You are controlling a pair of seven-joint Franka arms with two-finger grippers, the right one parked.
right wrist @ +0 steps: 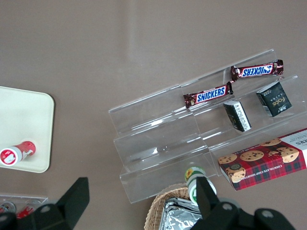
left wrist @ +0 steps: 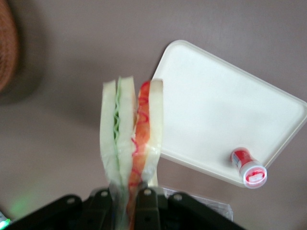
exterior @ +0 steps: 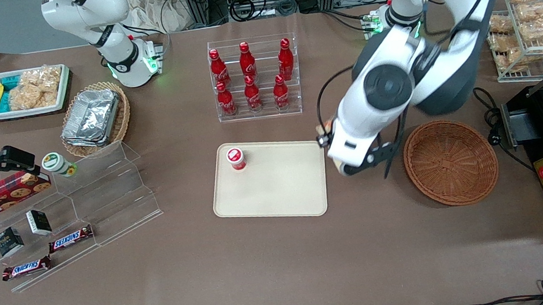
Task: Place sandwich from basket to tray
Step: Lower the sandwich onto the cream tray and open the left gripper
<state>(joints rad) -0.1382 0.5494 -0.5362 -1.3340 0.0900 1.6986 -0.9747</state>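
- Your gripper (left wrist: 128, 201) is up in the air between the basket (exterior: 450, 162) and the tray (exterior: 275, 192).
- Its fingers (left wrist: 144, 203) squeeze the sandwich (left wrist: 132, 139) tight.
- A small red can (exterior: 235, 158) stands on the tray.

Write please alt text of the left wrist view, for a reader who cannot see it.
The gripper holds the sandwich upright above the brown table, beside a corner of the tray. A small red and white cup stands on the tray near its rim, and the edge of the basket is visible.
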